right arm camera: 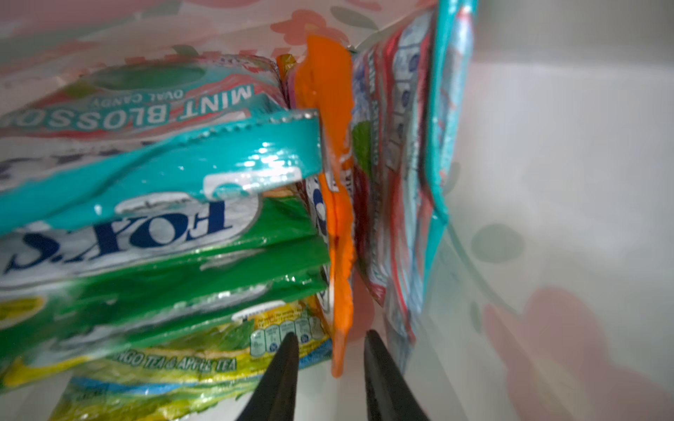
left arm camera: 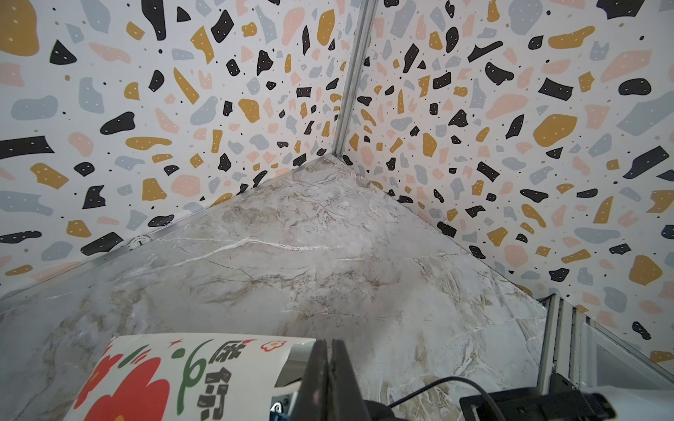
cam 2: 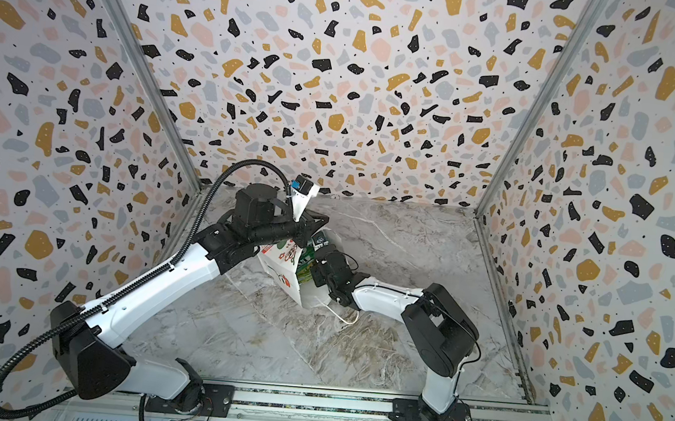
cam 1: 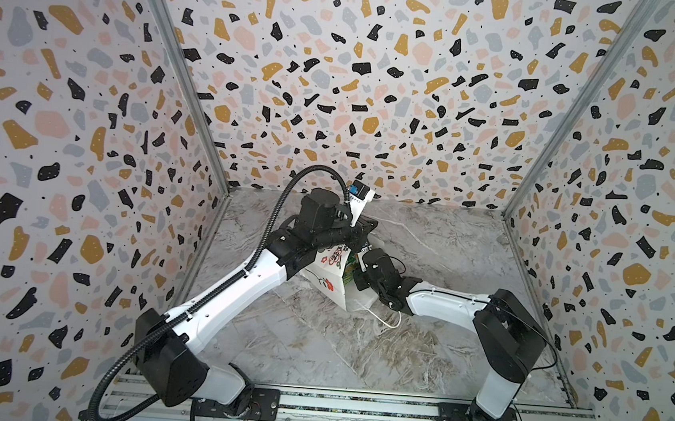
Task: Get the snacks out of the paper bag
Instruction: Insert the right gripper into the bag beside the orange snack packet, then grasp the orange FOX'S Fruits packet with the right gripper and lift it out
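1. In both top views my left hand (cam 1: 363, 226) (cam 2: 314, 222) sits above the paper bag (cam 1: 321, 279) (cam 2: 277, 264). The bag leans on the marble surface (cam 1: 357, 346) with its mouth turned towards my right arm. My right hand is buried in that mouth and hidden from above.
2. Only the left wrist view shows the left hand (left arm camera: 330, 344) up close. Its fingers are pressed together with the bag's rim running into them, so it is pinching the paper. The red flower (left arm camera: 124, 382) printed on the bag lies just beside that hand.
3. Only the right wrist view looks inside the bag. There my right hand (right arm camera: 330, 332) stands narrowly parted and grips nothing. The lower edge of the orange packet (right arm camera: 328, 109) hangs between its fingertips, with a gap on each side.
4. Beside one finger a teal packet (right arm camera: 182, 175) lies stacked on the green packets (right arm camera: 219, 262). Beyond the other finger a second teal packet (right arm camera: 437, 109) stands on edge near the bag's inner wall.
5. From above I get only a sliver of green at the mouth, just ahead of my right wrist. A white cord handle (cam 1: 384, 322) trails on the surface near that forearm.
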